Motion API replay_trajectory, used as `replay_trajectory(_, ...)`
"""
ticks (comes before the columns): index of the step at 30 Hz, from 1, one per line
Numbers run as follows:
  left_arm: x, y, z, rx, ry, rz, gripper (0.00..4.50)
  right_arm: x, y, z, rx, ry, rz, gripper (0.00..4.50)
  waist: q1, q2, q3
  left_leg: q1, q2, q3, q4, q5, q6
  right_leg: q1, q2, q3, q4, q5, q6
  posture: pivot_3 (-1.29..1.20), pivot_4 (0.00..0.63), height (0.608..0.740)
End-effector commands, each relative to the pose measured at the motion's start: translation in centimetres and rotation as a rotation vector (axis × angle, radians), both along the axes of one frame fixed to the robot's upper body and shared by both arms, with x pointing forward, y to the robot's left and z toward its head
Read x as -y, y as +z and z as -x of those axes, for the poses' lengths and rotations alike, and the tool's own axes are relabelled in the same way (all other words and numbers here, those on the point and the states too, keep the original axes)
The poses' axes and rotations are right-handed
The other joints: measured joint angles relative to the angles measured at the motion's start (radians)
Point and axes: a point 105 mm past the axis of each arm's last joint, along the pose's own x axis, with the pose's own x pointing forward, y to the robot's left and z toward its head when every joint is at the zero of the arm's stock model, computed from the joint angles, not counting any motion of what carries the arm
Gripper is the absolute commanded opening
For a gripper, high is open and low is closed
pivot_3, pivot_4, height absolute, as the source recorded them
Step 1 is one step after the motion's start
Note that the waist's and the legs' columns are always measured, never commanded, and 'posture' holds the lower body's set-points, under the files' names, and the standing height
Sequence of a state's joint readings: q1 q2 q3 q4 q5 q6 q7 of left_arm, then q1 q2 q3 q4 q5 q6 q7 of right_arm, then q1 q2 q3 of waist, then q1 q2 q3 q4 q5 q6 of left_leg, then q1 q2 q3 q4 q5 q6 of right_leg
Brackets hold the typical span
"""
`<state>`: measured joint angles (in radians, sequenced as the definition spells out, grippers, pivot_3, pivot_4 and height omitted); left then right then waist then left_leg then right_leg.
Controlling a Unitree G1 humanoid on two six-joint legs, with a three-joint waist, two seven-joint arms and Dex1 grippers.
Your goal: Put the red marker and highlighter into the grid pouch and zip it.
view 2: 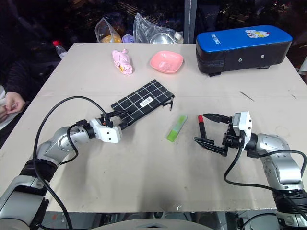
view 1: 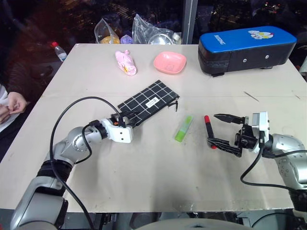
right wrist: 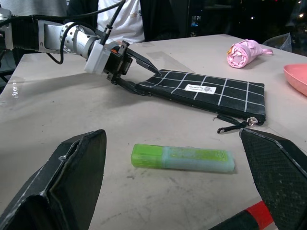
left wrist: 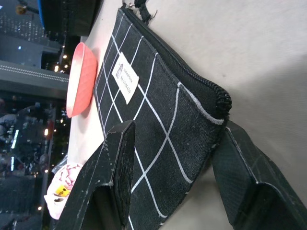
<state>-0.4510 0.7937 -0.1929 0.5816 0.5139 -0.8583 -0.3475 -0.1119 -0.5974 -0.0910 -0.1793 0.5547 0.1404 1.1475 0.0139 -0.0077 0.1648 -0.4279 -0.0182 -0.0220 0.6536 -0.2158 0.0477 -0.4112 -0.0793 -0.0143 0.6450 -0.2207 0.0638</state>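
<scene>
Pouch (view 1: 148,102) flat on the counter (view 1: 144,167), mid-left, lying at a slant, zip pull at its far right corner and the zip seemingly closed along the edge. Left gripper (view 1: 128,115) at the pouch's near-left corner, jaws part-way shut and straddling that corner, one finger (left wrist: 117,158) over the gridded face, the other beside the zipper end; firm pinch or mere contact, cannot tell. Highlighter (view 1: 183,129) loose on the counter right of the pouch, well apart from it. Marker (view 1: 209,132) a little further right, red cap pointing away, just beside the right gripper (view 1: 225,130), whose jaws gape wide, level, holding nothing.

Step in hand, by the look of it: pinning the pouch's corner so the zip can be worked. Neither pen inside yet, so task barely begun.

Next move calls for a sure clamp on the fabric at that corner, then the right gripper across to the zip pull to drag it open against the anchored end. Flat fabric likely to slide or bunch if the pinch is shallow.
</scene>
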Motion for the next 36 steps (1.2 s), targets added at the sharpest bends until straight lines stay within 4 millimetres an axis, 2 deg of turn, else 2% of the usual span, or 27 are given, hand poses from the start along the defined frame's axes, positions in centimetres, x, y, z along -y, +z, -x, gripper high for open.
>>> replay_trajectory(1,-0.2,0.1,-0.8,0.014,0.043,0.028,2.33,-0.1,1.2,0.3,0.065,0.004,-0.008,4.50,0.001,0.000,0.000,0.000,0.000,0.000,0.000,0.000,0.000,0.000,0.000,0.000,0.000,0.000,0.000,0.00,0.150,0.726)
replay_trajectory(6,0.4,-0.4,-1.5,0.002,0.056,0.046,2.33,-0.2,1.2,0.2,0.068,-0.001,-0.011,4.50,0.001,0.000,0.000,0.000,0.000,0.000,0.001,0.000,0.000,0.000,0.000,0.000,0.001,0.000,0.000,0.00,0.150,0.726)
replay_trajectory(9,0.9,-0.5,-1.8,0.001,0.052,0.049,1.53,-0.2,1.1,0.2,0.070,-0.003,-0.013,4.50,0.002,0.000,0.000,0.001,0.000,0.000,0.001,0.000,0.000,0.001,0.000,0.000,0.001,0.000,0.000,0.00,0.150,0.726)
replay_trajectory(12,1.2,-0.6,-1.9,0.001,0.048,0.052,0.20,-0.2,1.2,0.2,0.071,-0.005,-0.014,4.50,0.006,0.003,-0.002,0.003,-0.001,0.000,0.001,0.000,0.000,0.003,0.000,0.000,0.002,0.000,0.000,0.00,0.150,0.726)
replay_trajectory(13,1.3,-0.6,-2.0,0.000,0.046,0.052,0.09,-0.2,1.2,0.2,0.071,-0.006,-0.014,4.50,0.007,0.003,-0.002,0.006,-0.001,0.000,0.001,0.000,0.000,0.005,-0.001,0.000,0.002,0.000,0.000,0.00,0.150,0.726)
replay_trajectory(20,1.7,-0.6,-2.1,-0.001,0.039,0.071,0.09,-0.3,1.0,0.3,0.069,-0.011,-0.015,4.50,0.009,0.004,-0.002,0.013,-0.001,0.001,0.000,0.000,0.000,0.012,-0.001,0.001,0.001,0.000,0.001,0.00,0.150,0.726)
replay_trajectory(26,2.5,1.5,-1.9,0.012,0.028,0.219,0.09,-0.2,1.1,0.3,0.068,-0.014,-0.015,4.50,0.014,0.004,-0.002,0.013,-0.001,0.001,0.000,0.000,0.000,0.012,-0.002,0.001,0.001,0.000,0.001,0.00,0.150,0.726)
replay_trajectory(31,3.3,2.9,-0.9,-0.024,0.016,0.340,0.09,-0.4,1.1,0.2,0.074,-0.015,-0.012,4.50,0.005,0.003,-0.002,0.012,0.000,0.000,0.000,0.000,0.000,0.011,-0.002,0.001,-0.001,0.000,0.000,0.00,0.150,0.726)
replay_trajectory(36,3.7,3.8,0.1,-0.092,0.038,0.485,0.09,-0.8,1.1,-1.1,0.133,-0.070,0.063,4.50,-0.002,0.003,-0.002,0.011,0.001,0.001,-0.001,0.000,0.000,0.010,-0.002,0.002,0.000,0.000,0.000,0.00,0.150,0.726)
